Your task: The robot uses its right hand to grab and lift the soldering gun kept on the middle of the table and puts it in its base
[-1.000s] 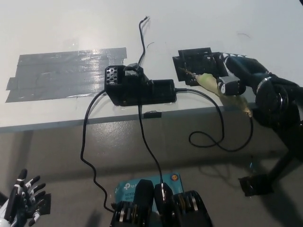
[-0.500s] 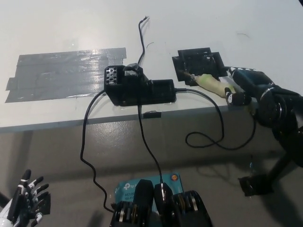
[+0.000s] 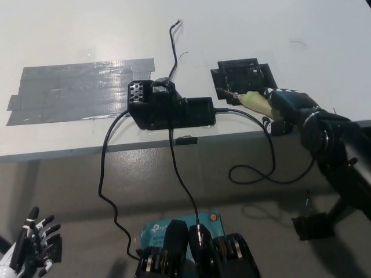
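Note:
The soldering gun (image 3: 254, 102), with a pale yellow handle, lies low over the table's front right, its metal tip touching the front edge of the black base (image 3: 240, 75). My black right hand (image 3: 288, 108) comes in from the right, shut around the rear of the handle. The gun's black cable (image 3: 264, 174) loops down over the table edge. My white left hand (image 3: 30, 242) rests at the lower left below the table, fingers apart, holding nothing.
A black soldering station box (image 3: 168, 109) sits mid-table next to the base, with cables running off the front edge. A wide patch of grey tape (image 3: 75, 90) covers the table's left. A teal box (image 3: 168, 227) and a black block (image 3: 313, 226) lie on the floor.
My right hand has come lower. The gun's tip has stayed at the base's front edge. The cable loop shifted slightly.

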Robot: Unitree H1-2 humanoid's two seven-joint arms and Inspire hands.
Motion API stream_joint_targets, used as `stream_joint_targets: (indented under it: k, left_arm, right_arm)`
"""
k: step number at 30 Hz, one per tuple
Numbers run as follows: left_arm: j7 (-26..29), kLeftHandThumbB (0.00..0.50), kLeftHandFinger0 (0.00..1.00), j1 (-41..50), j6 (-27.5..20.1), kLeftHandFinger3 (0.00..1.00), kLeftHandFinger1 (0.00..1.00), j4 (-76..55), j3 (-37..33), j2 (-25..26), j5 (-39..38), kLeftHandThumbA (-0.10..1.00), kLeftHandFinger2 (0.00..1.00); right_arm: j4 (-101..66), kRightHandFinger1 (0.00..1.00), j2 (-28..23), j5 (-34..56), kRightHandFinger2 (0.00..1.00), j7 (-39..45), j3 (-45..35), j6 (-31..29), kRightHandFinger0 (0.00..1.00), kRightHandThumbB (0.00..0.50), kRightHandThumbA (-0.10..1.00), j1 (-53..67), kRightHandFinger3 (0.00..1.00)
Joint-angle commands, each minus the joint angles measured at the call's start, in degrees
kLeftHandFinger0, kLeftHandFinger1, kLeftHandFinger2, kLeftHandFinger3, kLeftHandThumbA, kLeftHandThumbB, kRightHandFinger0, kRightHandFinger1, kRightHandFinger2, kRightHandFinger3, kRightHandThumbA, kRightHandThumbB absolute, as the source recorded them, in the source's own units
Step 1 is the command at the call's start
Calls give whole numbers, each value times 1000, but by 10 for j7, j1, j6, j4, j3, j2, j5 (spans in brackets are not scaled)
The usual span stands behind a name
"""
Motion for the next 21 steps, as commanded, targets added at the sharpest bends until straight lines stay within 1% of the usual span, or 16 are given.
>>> stream_joint_targets:
  k: [1, 4, 5, 8, 9, 10, 13, 15, 18, 19, 21]
  left_arm:
    - [-11, 0, 1000, -5, 8, 1000, 1000, -12, 2, 17, 1, 1000, 1000]
    - [-10, 1, 1000, -4, 8, 1000, 1000, -14, 0, 18, 3, 1000, 1000]
    - [-12, 10, 1000, -5, 7, 1000, 1000, -13, 1, 17, 5, 1000, 1000]
    - [-12, 13, 1000, -4, 8, 1000, 1000, -16, 0, 17, 6, 1000, 1000]
    - [-12, 6, 1000, -7, 8, 1000, 1000, -16, -1, 17, 6, 1000, 1000]
    - [-17, 15, 1000, -10, 4, 1000, 1000, -13, -7, 21, 13, 1000, 1000]
    - [-13, 0, 1000, -9, 8, 1000, 1000, -17, -7, 19, 12, 1000, 1000]
    - [-13, 0, 1000, -10, 8, 1000, 1000, -16, -9, 19, 16, 1000, 1000]
    - [-21, 9, 1000, -16, 7, 1000, 1000, -12, -12, 21, 19, 1000, 1000]
    - [-22, 26, 1000, -18, 8, 1000, 1000, -11, -13, 21, 17, 1000, 1000]
    - [-20, 13, 1000, -18, 8, 1000, 1000, -10, -12, 20, 16, 1000, 1000]
  right_arm:
    - [11, 1000, -7, -3, 1000, -4, -16, -21, 1000, 313, 309, -27, 1000]
    - [13, 1000, -7, -1, 1000, -2, -19, -21, 1000, 307, 315, -25, 1000]
    - [14, 1000, -10, -4, 1000, 1, -16, -21, 1000, 308, 344, -22, 1000]
    - [15, 1000, -14, -12, 1000, 6, -10, -18, 1000, 303, 352, -18, 1000]
    - [13, 1000, -16, -13, 1000, 7, -10, -16, 1000, 286, 249, -18, 1000]
    - [11, 1000, -24, -17, 1000, 8, -10, -13, 1000, 287, 285, -12, 1000]
    - [18, 1000, -27, -17, 1000, 4, -13, -10, 1000, 286, 266, -8, 1000]
    - [32, 1000, -27, -14, 1000, 2, -14, -14, 1000, 275, 242, -8, 1000]
    - [48, 1000, -27, -15, 1000, 6, -9, -18, 1000, 260, 269, -12, 1000]
    - [54, 1000, -25, -16, 1000, 7, -7, -18, 1000, 252, 278, -14, 1000]
    - [64, 1000, -17, -21, 1000, 10, 2, -22, 1000, 244, 307, -18, 1000]
